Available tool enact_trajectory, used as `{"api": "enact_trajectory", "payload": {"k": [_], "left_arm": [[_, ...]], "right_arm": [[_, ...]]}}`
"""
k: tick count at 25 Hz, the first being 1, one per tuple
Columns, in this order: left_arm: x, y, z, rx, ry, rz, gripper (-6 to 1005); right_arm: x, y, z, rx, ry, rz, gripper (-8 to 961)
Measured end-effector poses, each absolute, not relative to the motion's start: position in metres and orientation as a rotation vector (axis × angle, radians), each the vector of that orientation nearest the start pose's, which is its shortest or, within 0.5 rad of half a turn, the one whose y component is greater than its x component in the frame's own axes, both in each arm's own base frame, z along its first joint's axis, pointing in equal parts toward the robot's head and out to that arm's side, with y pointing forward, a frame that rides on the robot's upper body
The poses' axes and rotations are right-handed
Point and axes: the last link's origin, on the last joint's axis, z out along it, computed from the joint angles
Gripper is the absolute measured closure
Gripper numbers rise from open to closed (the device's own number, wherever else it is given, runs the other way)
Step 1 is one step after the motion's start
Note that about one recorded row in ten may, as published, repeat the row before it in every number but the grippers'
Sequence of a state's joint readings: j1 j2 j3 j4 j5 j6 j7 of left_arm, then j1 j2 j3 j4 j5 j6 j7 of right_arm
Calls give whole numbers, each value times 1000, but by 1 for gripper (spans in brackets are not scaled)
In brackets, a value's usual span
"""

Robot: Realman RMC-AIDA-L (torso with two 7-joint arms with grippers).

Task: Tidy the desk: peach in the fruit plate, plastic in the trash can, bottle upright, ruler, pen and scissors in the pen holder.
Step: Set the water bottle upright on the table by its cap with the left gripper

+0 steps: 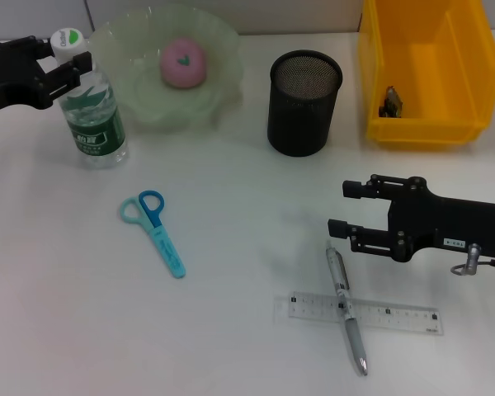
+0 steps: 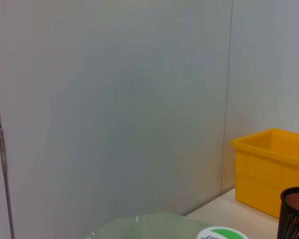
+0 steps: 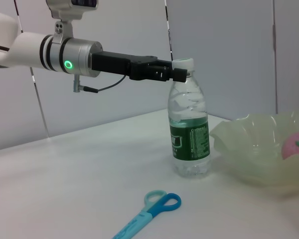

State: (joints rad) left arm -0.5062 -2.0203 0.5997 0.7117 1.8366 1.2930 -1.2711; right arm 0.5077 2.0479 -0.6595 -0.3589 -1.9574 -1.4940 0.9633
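the peach [image 1: 182, 63] sits in the frilled, translucent green fruit plate [image 1: 219, 37], dark scrap lies in the yellow plastic trash can [image 1: 470, 82], and the clear, green-labelled bottle [image 1: 93, 115] stands upright just left of the plate, the left gripper [image 1: 66, 66] jaws clamped at its white cap. still out on the white table [image 1: 58, 289], all nearer than the black mesh pen holder [image 1: 304, 103]: blue scissors [image 1: 155, 228], silver pen [image 1: 346, 307] crossing the clear ruler [image 1: 396, 314]. right gripper [image 1: 340, 208] hovers over them, jaws apart.

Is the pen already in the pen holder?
No, the pen lies flat on the desk across the ruler, well short of the black mesh pen holder.
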Motion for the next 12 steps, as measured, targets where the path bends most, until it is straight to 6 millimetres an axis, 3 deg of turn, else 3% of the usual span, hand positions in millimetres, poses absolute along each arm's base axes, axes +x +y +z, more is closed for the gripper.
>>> {"api": "enact_trajectory", "payload": {"k": [12], "left_arm": [[-292,375,69,-2294,-505,-610,559]], "right_arm": [[291,301,-35,-2704,429,724,288]]}}
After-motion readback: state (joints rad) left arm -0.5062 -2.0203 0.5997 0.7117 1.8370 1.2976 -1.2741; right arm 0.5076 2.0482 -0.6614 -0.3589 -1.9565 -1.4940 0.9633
